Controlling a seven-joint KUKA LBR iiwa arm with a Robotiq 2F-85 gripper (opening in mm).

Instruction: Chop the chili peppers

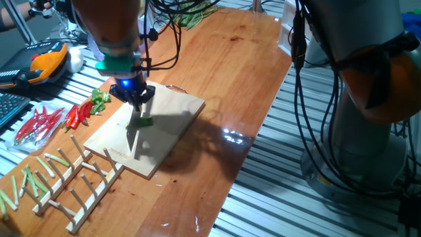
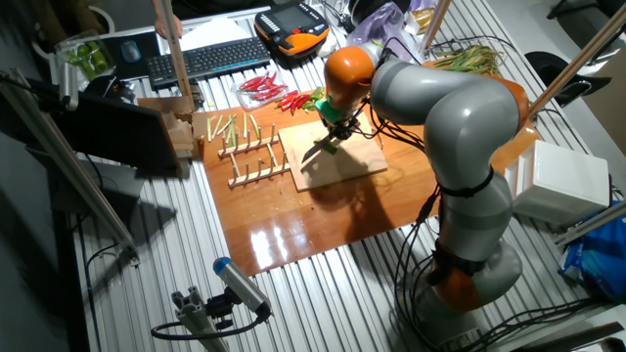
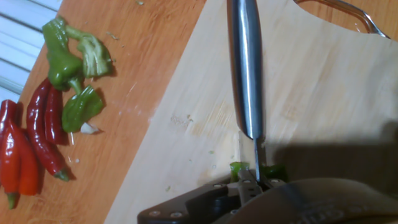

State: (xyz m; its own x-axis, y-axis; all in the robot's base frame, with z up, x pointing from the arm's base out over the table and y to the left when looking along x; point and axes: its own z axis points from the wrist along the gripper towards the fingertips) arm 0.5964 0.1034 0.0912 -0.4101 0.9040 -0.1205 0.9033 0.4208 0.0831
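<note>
The desk (image 1: 217, 105) is a wooden top laid over slatted metal, and a pale cutting board (image 1: 168, 122) rests on it. A wooden peg rack (image 1: 79, 178) with long pale-green stalk sticks stands just beside the board's near corner.

The gripper (image 1: 135, 97) is positioned over the board's middle, and its jaws are closed on the blade of a knife (image 3: 247, 68), next to the handle. In the hand view the handle runs away from the hand across the board, blade edge down.

The chili pepper (image 1: 145, 121), short and bright green, lies on the board directly under the knife near the handle end. In the hand view only small glossy green parts (image 3: 273, 169) are seen either side of the blade, so it cannot be told whether it is already split.

Off the board, red chilies (image 3: 31, 143) and larger green peppers (image 3: 68, 62) lie on the desk, well apart from the blade.

Handling is judged as follows: the chili is light, smooth-skinned and rounded, so rolling or skidding under the edge is likely. It is thought soft enough to be cut by a straight downward press. No hold on the chili is needed; the grip on the blade next to the handle is judged the right one.
</note>
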